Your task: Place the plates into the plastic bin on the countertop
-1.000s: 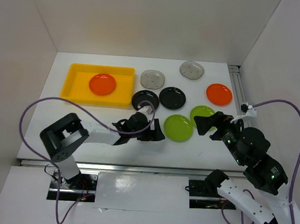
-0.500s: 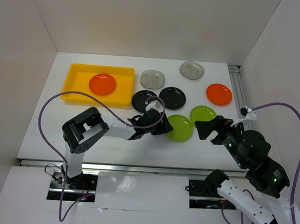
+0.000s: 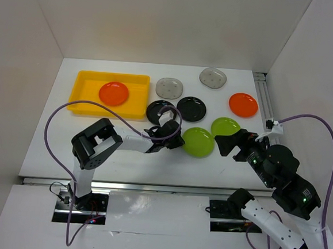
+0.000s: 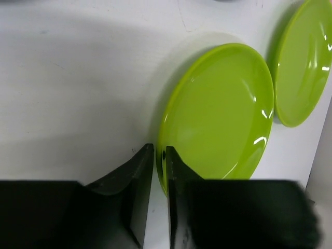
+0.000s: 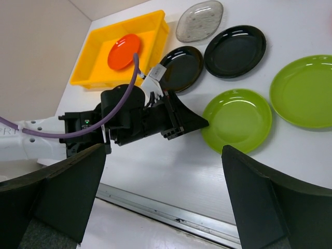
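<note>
Pinches the left rim of a glossy lime green round plate (image 4: 223, 114) with the left gripper (image 4: 158, 151), fingers nearly together, on the flat white countertop (image 3: 56, 133), well apart from the shallow yellow plastic bin (image 3: 83, 92). Holds the right gripper (image 3: 224, 143) spread wide just right of that plate.

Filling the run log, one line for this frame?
left claw: shut on near lime plate rim | right claw: open, empty | yellow bin: one orange plate inside
</note>
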`<action>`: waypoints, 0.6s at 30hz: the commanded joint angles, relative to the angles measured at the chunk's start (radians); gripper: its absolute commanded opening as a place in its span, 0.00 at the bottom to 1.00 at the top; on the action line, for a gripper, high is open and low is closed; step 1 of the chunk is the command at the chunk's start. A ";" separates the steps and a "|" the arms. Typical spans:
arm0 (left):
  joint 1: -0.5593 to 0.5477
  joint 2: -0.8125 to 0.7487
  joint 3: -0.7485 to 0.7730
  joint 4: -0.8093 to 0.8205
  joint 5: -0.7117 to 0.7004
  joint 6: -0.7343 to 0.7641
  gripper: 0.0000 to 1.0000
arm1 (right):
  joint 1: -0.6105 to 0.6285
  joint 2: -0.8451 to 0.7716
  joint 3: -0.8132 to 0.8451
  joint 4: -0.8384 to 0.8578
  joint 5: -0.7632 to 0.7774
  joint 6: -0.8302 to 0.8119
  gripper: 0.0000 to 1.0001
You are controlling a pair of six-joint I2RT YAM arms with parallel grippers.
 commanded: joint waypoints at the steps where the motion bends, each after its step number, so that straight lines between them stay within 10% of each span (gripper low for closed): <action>1: -0.001 0.047 -0.004 -0.098 -0.028 -0.003 0.25 | 0.005 -0.007 -0.006 0.005 -0.006 0.006 1.00; 4: 0.008 0.047 -0.004 -0.100 -0.028 -0.013 0.01 | 0.005 -0.007 0.003 -0.004 -0.015 0.006 1.00; 18: 0.149 -0.367 0.134 -0.545 -0.144 0.101 0.00 | 0.005 0.002 -0.020 0.018 -0.027 0.006 1.00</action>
